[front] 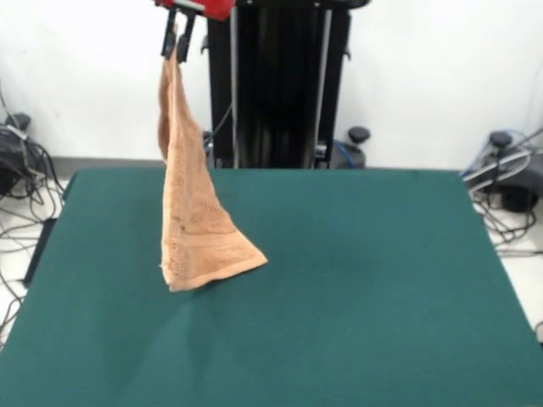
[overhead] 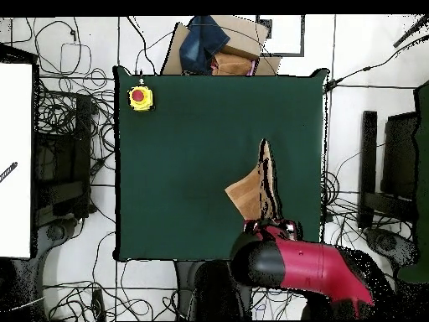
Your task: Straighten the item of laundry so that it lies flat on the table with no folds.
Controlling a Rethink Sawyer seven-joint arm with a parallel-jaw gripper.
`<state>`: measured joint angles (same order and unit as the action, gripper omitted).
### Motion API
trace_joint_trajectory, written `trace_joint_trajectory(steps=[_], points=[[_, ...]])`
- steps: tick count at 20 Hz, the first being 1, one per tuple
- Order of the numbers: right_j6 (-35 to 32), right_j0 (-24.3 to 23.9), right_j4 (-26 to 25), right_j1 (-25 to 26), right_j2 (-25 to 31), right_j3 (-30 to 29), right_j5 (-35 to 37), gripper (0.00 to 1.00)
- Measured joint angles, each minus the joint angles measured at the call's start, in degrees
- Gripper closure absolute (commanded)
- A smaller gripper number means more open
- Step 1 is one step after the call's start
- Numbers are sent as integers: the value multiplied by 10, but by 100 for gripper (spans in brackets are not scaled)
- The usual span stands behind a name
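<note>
The item of laundry (front: 191, 220) is an orange-tan towel hanging in a long drape from its top corner. My gripper (front: 176, 38) is shut on that corner, high above the left part of the table (front: 356, 271). The towel widens downward, a woven band shows near its lower edge, and the lower corners hang free above the green top. From overhead the towel (overhead: 255, 189) appears as a narrow upright fold near the right side of the table (overhead: 184, 168), just beyond my gripper (overhead: 271, 225) and the red arm (overhead: 310, 264).
A yellow box with a red button (overhead: 140, 97) sits at one table corner in the overhead view. A cardboard box with blue cloth (overhead: 218, 46) stands past the table edge. Cables (front: 17, 170) lie on the floor around the table.
</note>
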<state>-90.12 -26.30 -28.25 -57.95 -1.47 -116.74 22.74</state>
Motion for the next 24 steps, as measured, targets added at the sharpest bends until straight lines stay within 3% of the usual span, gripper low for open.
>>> trace_joint_trajectory(steps=[5, 16, 17, 24], points=[[0, 43, 0, -14, 0, 0, 2, 100], [-19, 259, 24, -12, -32, 3, 34, 100], [-35, 298, 38, -6, -40, 6, 40, 100], [-96, 378, 84, 18, -61, 16, 52, 100]])
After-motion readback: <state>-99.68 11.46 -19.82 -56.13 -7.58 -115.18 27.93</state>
